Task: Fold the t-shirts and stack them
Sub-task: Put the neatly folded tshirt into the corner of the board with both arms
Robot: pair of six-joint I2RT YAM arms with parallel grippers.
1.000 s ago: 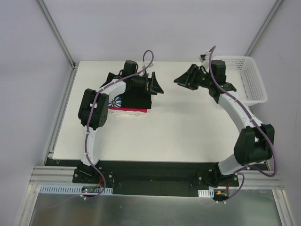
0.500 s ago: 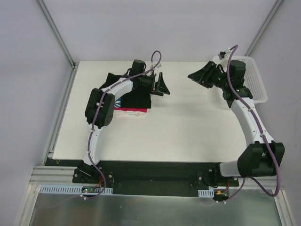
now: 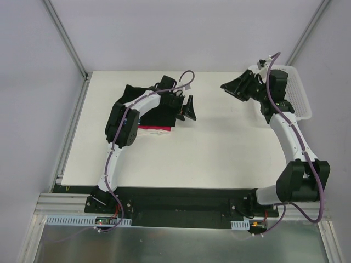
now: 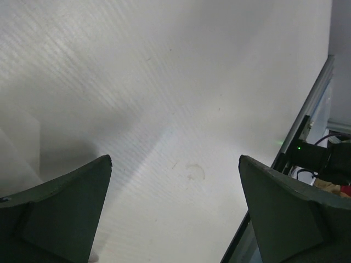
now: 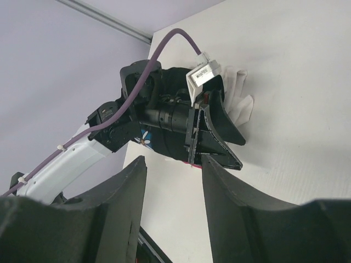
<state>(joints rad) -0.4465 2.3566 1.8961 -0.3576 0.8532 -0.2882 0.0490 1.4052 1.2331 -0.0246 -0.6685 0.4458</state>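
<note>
A folded stack of t-shirts lies at the table's back left. The black t-shirt (image 3: 159, 116) is on top, and a magenta-pink t-shirt edge (image 3: 156, 128) shows under it. My left gripper (image 3: 188, 108) is open and empty just right of the stack, above bare table (image 4: 164, 98). My right gripper (image 3: 233, 87) is open and empty in the air at the back right, pointed toward the stack. The right wrist view shows the left gripper (image 5: 216, 131), the black shirt's daisy print (image 5: 143, 137) and a white shirt's edge (image 5: 241, 107).
A white mesh basket (image 3: 299, 98) stands at the back right corner, beside the right arm. The table's metal edge rail (image 4: 312, 115) shows in the left wrist view. Grey walls enclose the table.
The left gripper has moved down toward the table, just right of the stack. The right arm swung right toward the basket and then held nearly still.
</note>
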